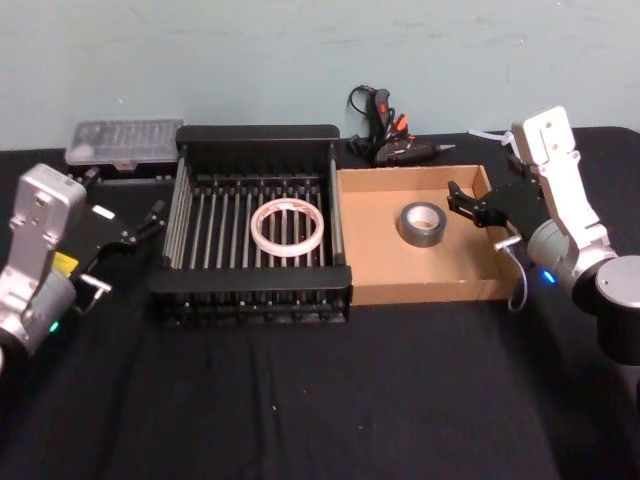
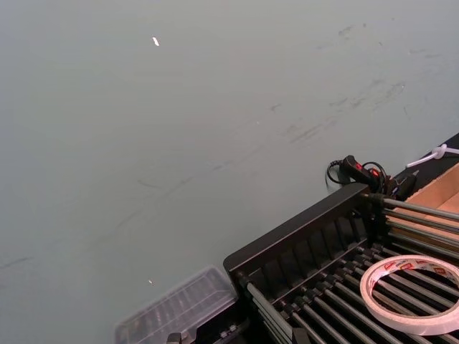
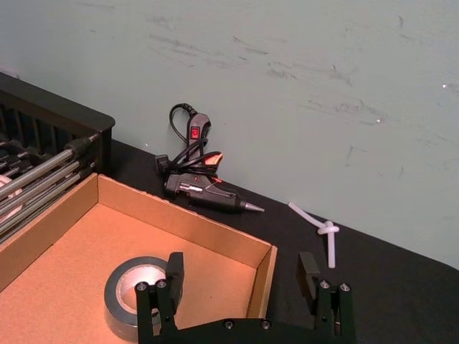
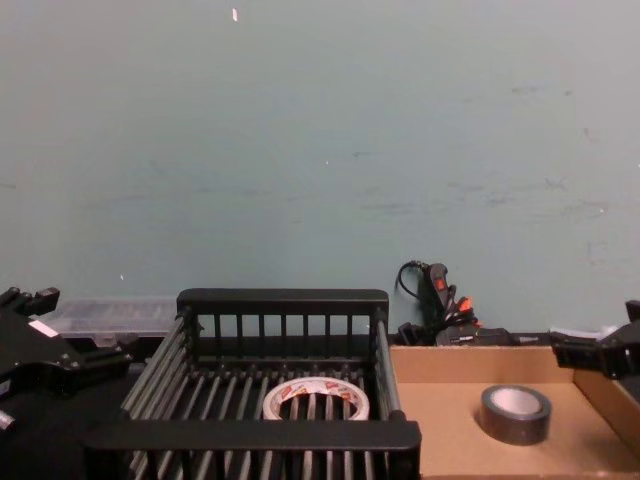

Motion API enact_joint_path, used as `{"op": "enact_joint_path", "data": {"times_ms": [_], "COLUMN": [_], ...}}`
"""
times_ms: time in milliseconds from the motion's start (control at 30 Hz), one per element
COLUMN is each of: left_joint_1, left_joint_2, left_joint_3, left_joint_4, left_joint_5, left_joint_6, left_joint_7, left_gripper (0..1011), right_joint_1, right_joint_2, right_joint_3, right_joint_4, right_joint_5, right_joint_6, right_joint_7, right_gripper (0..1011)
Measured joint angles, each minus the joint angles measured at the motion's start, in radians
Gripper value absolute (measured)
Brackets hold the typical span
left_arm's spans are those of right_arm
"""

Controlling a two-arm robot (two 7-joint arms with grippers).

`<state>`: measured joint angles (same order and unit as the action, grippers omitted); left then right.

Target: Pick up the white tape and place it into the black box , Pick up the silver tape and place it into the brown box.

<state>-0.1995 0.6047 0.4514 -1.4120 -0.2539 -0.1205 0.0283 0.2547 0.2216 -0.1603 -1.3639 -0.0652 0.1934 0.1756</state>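
- White tape lies flat on the barred floor of the black box, toward the side nearest the brown box; we see the red marks on its rim in the left wrist view and its upper part over the front rail in the chest view.
- Silver tape lies flat on the tan floor of the brown box, near the middle; the two boxes stand side by side, walls touching or nearly so.
- We see the right gripper hovering over the right wall of the brown box, its fingers spread wide and holding nothing; in the right wrist view one finger sits above the box interior next to the silver roll, the other outside the wall; whether either touches the cardboard we cannot tell.
- We see the left gripper off to the left of the black box, apart from it, fingers spread and empty.
- Everything rests on a black table; behind the boxes lie a clear plastic case, a black glue gun with a coiled cord, and a white glue stick.
- Behind the table rises a pale green wall, scuffed in places.
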Motion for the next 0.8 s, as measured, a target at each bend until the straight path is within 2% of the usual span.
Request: {"op": "enact_joint_path", "data": {"times_ms": [800], "left_joint_1": [0.000], "left_joint_2": [0.000], "left_joint_3": [0.000], "left_joint_4": [0.000], "left_joint_5": [0.000], "left_joint_6": [0.000], "left_joint_7": [0.000], "left_gripper": [1001], "right_joint_1": [0.001], "right_joint_2": [0.001], "right_joint_3": [-0.001], "right_joint_4": [0.000], "right_joint_5": [0.000], "right_joint_6": [-0.001], "right_joint_7": [0.000], "right_gripper": [1003]}}
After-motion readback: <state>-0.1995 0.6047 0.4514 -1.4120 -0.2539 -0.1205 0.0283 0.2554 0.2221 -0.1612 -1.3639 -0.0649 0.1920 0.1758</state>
